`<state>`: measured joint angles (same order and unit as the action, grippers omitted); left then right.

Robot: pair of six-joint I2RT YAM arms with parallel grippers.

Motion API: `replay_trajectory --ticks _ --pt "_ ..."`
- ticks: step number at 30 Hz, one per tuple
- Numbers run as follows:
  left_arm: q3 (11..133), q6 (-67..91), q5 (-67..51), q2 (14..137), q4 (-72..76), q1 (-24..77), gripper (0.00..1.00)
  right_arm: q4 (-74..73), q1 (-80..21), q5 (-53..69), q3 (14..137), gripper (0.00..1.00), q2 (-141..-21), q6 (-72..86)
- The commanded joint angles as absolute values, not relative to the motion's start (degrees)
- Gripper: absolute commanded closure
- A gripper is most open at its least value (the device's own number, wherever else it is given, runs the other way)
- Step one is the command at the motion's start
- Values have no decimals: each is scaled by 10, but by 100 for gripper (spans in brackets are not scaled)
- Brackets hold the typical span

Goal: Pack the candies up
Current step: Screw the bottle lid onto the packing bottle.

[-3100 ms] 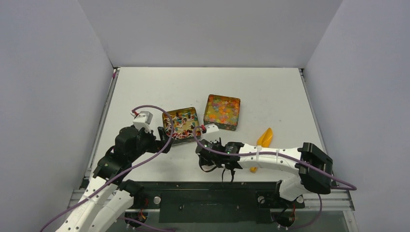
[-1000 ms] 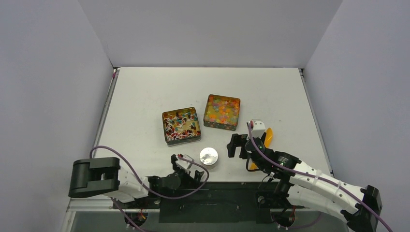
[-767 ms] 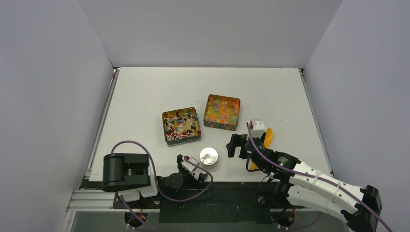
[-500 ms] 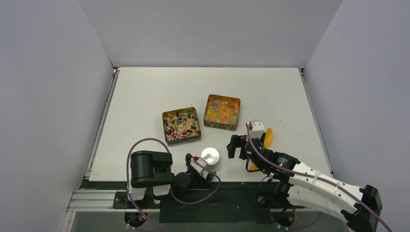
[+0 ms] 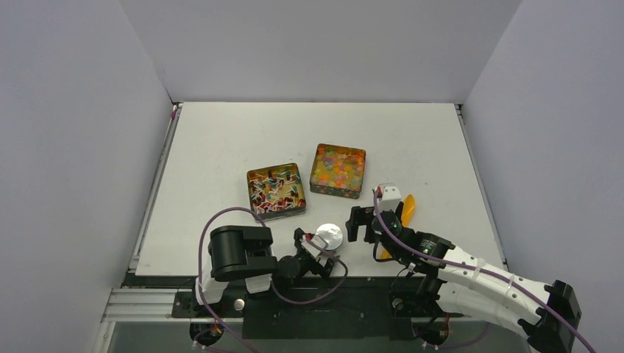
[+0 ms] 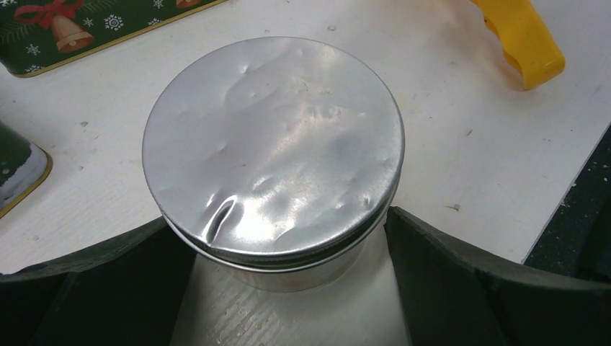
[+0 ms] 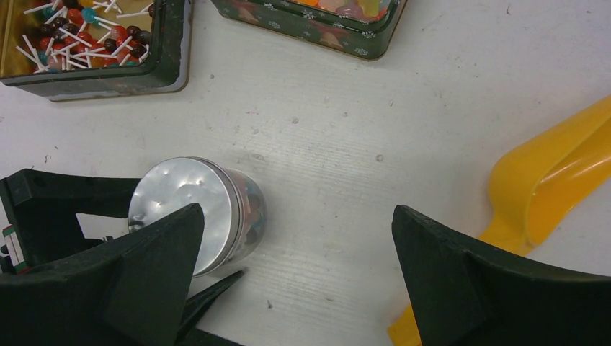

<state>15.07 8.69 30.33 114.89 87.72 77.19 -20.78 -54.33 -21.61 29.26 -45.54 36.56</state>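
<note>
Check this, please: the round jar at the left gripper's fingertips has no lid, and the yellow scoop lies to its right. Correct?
Not quite: the left wrist view shows the jar with its dented silver lid on. Otherwise yes: it stands at the left gripper's fingertips, and the yellow scoop lies to its right.

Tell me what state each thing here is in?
Jar: upright, lid on.
Left tin: open, candies inside.
Right tin: open, full of bead candies.
Scoop: lying down, unheld.
Left claw: open around the jar.
Right claw: open, empty.
</note>
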Motion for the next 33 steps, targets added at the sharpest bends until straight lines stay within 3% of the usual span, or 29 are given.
replay_trajectory --ticks 1,8,13,16,19,28,33 --pt "153 82 244 1195 945 761 4 -180 -535 -221 292 0 -466 354" --pt "179 74 205 1220 945 747 0 -173 -520 -177 299 6 -479 344" --pt "195 74 175 1239 945 738 16 -143 -497 -117 299 21 -497 342" --pt "196 76 166 1244 945 734 24 -129 -487 -72 307 40 -518 341" --pt "194 75 161 1247 945 732 35 -118 -481 -49 320 48 -551 340" --pt "189 74 143 1252 945 727 50 -103 -469 -32 345 56 -614 319" --pt "189 75 139 1252 945 723 53 -98 -464 -24 350 62 -635 313"
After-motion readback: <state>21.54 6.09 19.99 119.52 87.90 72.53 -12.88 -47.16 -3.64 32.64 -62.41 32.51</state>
